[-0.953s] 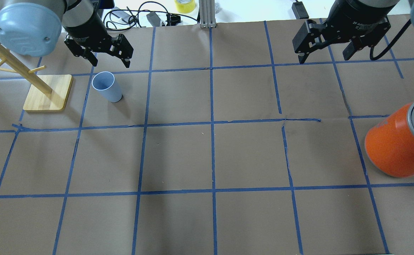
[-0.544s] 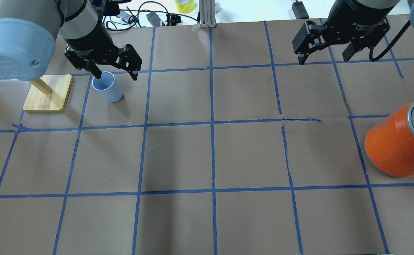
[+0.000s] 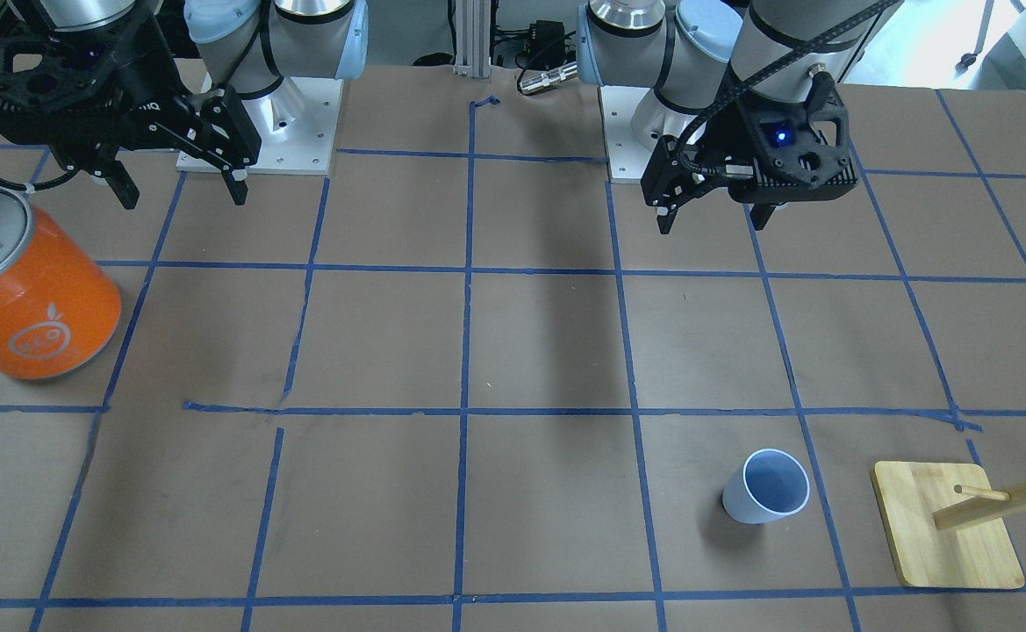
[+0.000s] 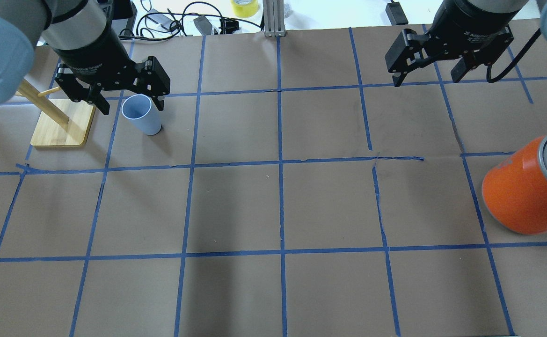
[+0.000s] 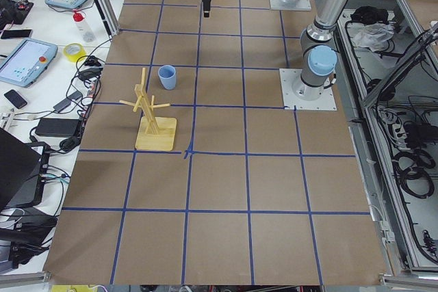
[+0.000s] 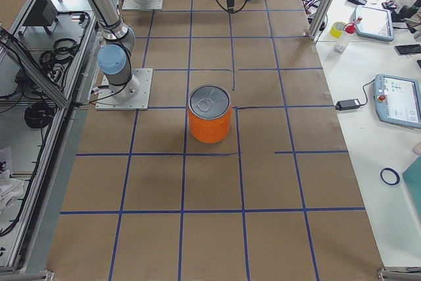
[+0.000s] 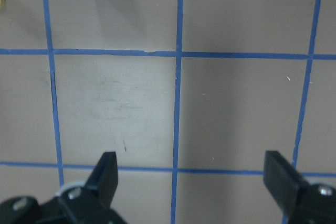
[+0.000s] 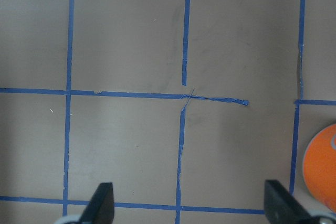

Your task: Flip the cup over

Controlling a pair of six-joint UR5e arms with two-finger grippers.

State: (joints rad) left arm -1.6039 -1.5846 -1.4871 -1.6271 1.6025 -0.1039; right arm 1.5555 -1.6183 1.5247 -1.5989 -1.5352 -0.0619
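The worktop (image 4: 273, 210), brown paper gridded with blue tape, shows a broad open stretch between its two halves. An orange can (image 4: 516, 196) stands upright on the right half. A wooden rack (image 4: 62, 124) sits on the left half. The left pincer (image 3: 713, 218) hangs high above the paper, spread wide and gripping nothing. The right pincer (image 4: 426, 79) hangs likewise spread and empty, toward the far edge. The cup (image 4: 141, 114) stands mouth up just beside the rack's base, touching neither rack nor pincer.
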